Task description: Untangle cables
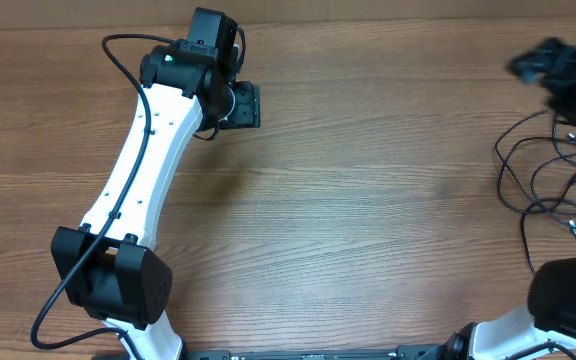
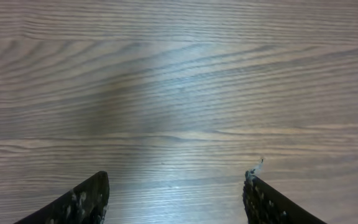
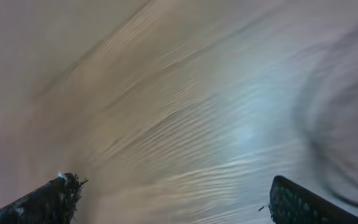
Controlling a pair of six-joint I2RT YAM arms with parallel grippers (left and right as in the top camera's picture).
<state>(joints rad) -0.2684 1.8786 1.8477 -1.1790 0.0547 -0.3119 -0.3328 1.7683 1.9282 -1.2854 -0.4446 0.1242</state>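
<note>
The cables [image 1: 553,175] are thin black cords lying in tangled loops on the wooden table at the far right of the overhead view, with small plugs at their ends. My right gripper [image 1: 558,70] is blurred above the table just beyond the cables; in the right wrist view [image 3: 173,199] its fingers are wide apart with nothing between them. A dark blurred smear at the right edge of that view [image 3: 347,124] may be the cables. My left gripper [image 1: 243,105] is at the far left-centre, far from the cables. It is open and empty in its wrist view [image 2: 176,196].
The wooden table [image 1: 348,210] fills the view. The left arm [image 1: 148,170] stretches from its base [image 1: 108,280] at the front left. The right arm's base [image 1: 573,295] sits at the front right, close to the cables.
</note>
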